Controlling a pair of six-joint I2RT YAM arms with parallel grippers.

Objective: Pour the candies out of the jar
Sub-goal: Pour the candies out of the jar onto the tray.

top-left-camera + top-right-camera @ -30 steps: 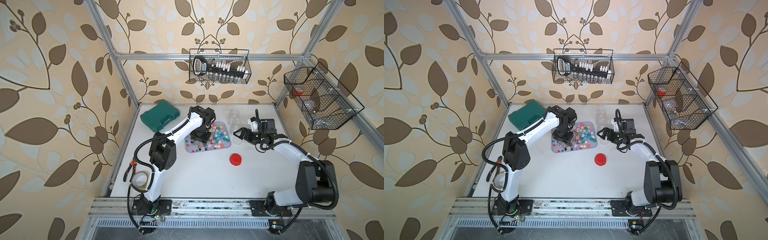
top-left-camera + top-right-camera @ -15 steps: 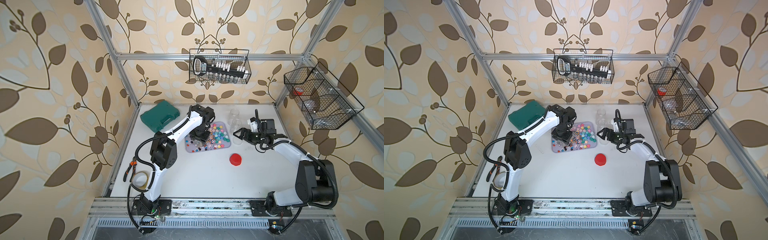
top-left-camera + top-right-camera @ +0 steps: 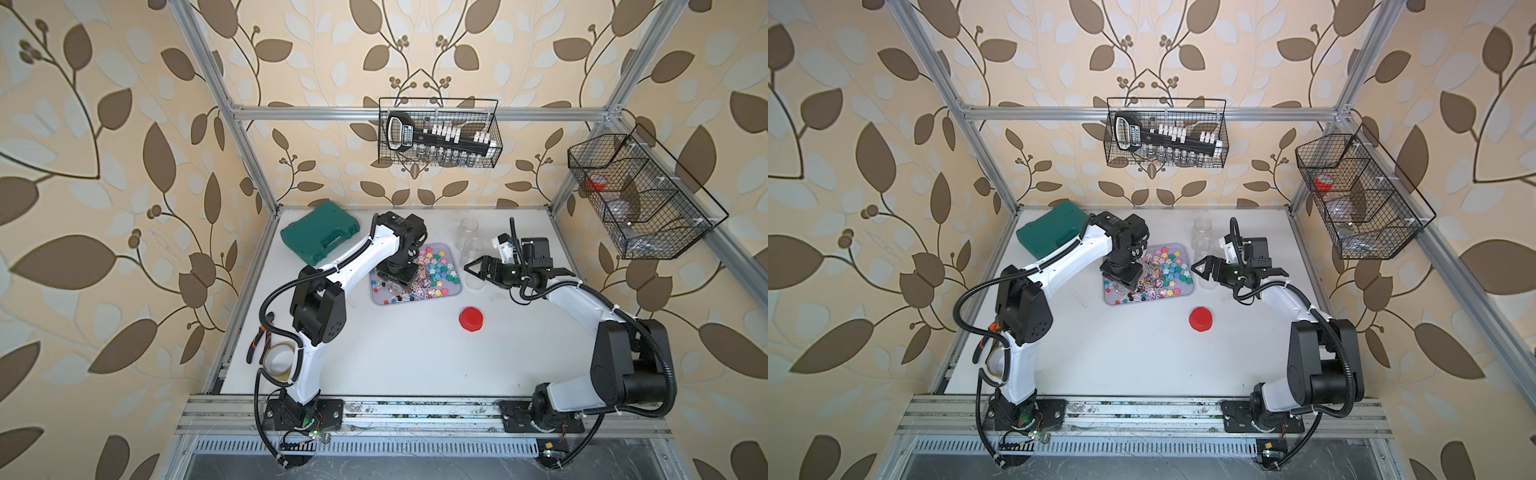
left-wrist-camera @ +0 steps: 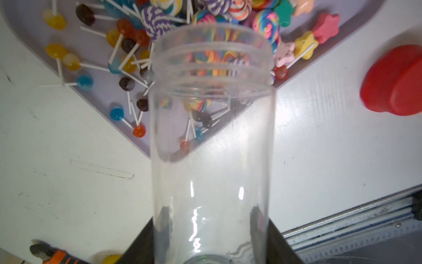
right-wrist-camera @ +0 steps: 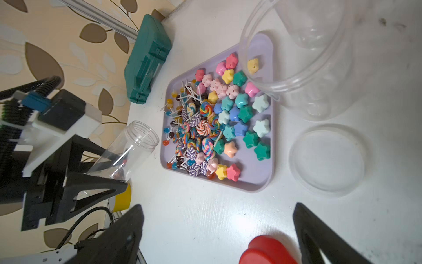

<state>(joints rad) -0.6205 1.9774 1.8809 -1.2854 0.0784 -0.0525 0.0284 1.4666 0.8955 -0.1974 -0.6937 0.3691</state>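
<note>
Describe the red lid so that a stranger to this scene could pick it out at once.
On the white table, find the lavender tray heaped with candies near the back. On the bare tabletop in front of the tray's right corner, nearer the front edge, lies the red lid. It is the table's only solid red disc; the jars nearby are clear.

the jar [image 4: 212, 146] is clear plastic, lidless and empty, held tilted by the left gripper [image 4: 210, 249], its mouth toward the lilac tray [image 5: 249, 182]. the candies [image 5: 217, 123] lie heaped in that tray: pastel flower pieces, striped swirl lollipops, ball lollipops on white sticks.
</note>
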